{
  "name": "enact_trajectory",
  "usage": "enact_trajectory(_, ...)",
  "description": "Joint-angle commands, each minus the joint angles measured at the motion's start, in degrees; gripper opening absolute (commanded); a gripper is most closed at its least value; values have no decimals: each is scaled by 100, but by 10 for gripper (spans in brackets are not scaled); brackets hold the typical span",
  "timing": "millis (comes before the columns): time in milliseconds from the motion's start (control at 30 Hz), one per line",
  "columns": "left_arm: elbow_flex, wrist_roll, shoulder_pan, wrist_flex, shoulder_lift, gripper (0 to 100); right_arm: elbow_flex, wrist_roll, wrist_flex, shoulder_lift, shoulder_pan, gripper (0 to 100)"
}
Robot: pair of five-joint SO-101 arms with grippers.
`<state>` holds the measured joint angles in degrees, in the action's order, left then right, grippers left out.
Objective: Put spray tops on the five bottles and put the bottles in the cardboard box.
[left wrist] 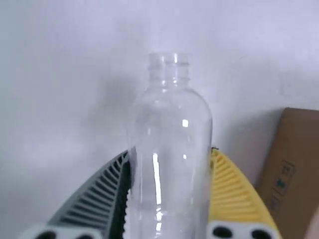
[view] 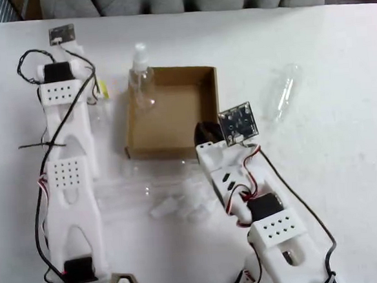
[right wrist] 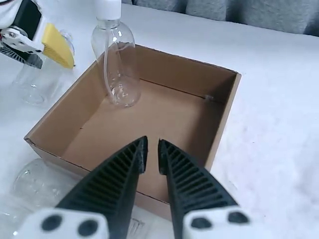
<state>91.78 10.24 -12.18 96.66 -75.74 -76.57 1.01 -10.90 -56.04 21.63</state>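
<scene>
A clear bottle (left wrist: 169, 149) with no top on its neck lies on its side on the white table, and my left gripper (left wrist: 169, 155) is shut on it, grey finger on one side and yellow finger (left wrist: 234, 191) on the other. From above, that gripper (view: 98, 94) sits just left of the cardboard box (view: 175, 137). One bottle with a white spray top (view: 141, 80) stands in the box's far left corner. My right gripper (right wrist: 152, 145) hangs shut and empty over the box's near right edge (right wrist: 119, 181). Another topless bottle (view: 282, 93) lies right of the box.
More clear bottles (view: 124, 188) and white spray tops (view: 180, 203) lie on the table in front of the box, between the two arms. A bottle base (right wrist: 35, 181) shows beside the box's near wall. The table's far edge meets grey upholstery.
</scene>
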Motion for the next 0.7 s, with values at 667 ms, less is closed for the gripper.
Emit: enact_trajectory(667,-5037,-448,462,563,5886,20,1477,404,-1974,-101,-233,16)
